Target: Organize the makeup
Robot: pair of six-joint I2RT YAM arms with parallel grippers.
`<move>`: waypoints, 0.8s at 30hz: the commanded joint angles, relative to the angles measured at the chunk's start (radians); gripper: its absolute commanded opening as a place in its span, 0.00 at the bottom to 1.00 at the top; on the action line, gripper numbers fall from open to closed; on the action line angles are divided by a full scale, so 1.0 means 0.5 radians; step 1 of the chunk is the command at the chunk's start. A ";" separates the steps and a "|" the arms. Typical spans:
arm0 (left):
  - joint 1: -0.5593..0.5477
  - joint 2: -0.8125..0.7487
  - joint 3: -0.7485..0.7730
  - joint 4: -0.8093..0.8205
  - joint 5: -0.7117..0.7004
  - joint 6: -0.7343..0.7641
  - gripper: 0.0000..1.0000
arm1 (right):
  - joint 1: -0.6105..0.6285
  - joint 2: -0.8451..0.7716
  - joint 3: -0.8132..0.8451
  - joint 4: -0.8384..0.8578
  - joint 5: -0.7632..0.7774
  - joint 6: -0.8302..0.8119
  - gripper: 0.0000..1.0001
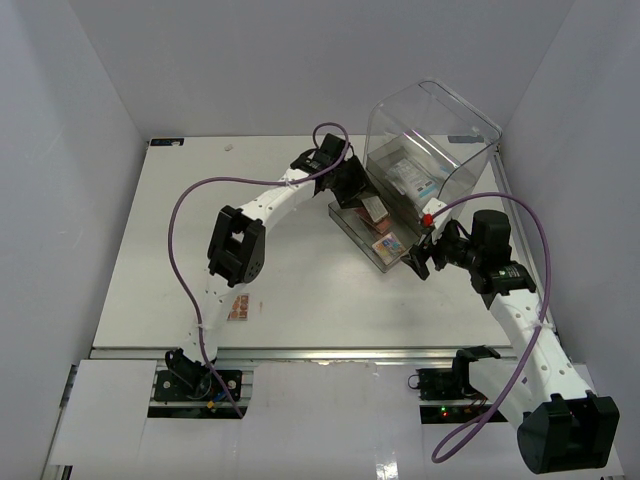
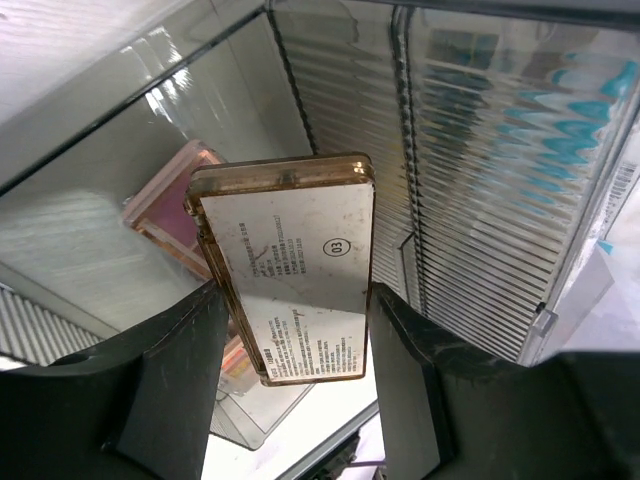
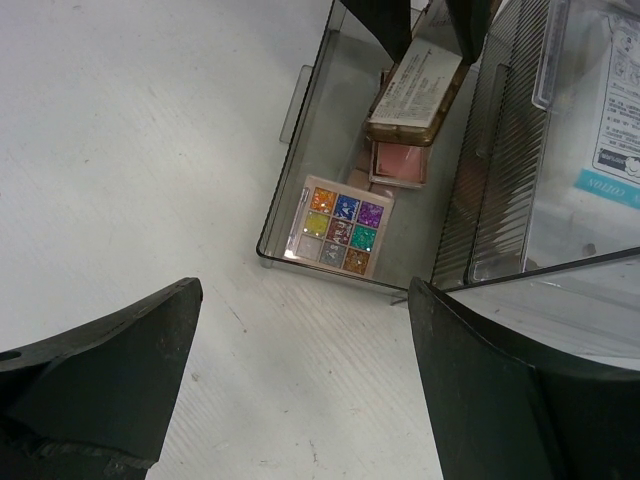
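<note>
My left gripper (image 1: pixel 352 190) (image 2: pixel 298 295) is opening around a long gold-rimmed palette (image 2: pixel 295 260), its white printed back towards the camera. The palette is tilted over the pulled-out clear drawer (image 3: pixel 290 110). The palette also shows in the right wrist view (image 3: pixel 418 95). In the drawer lie a pink palette (image 3: pixel 400 165) (image 2: pixel 170 205) and a multicolour glitter palette (image 3: pixel 338 227) (image 1: pixel 388 246). My right gripper (image 1: pixel 420 255) (image 3: pixel 305 295) is open and empty above the table, just in front of the drawer. A white packet with blue print (image 3: pixel 610 120) sits inside the box.
The tall clear acrylic drawer box (image 1: pixel 440 120) stands at the back right, its ribbed front (image 2: pixel 480 200) close to my left fingers. A small pink palette (image 1: pixel 238 308) lies on the table near the left arm's base. White walls enclose the table.
</note>
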 commanded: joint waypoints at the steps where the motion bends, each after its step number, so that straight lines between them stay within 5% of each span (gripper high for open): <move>1: 0.003 -0.047 0.040 0.179 0.138 -0.048 0.87 | -0.015 -0.036 -0.017 0.074 -0.048 -0.011 0.90; 2: 0.003 -0.049 0.033 0.198 0.151 -0.054 0.98 | -0.018 -0.034 -0.017 0.075 -0.048 -0.011 0.90; 11: 0.003 -0.220 -0.093 0.245 0.120 0.022 0.98 | -0.032 -0.046 -0.017 0.075 -0.065 -0.011 0.90; 17: 0.003 -0.582 -0.377 0.249 -0.026 0.332 0.98 | -0.041 -0.051 -0.023 0.071 -0.076 -0.016 0.90; 24: 0.120 -1.494 -1.463 0.444 -0.316 0.695 0.98 | -0.059 -0.065 -0.025 0.045 -0.151 -0.051 0.90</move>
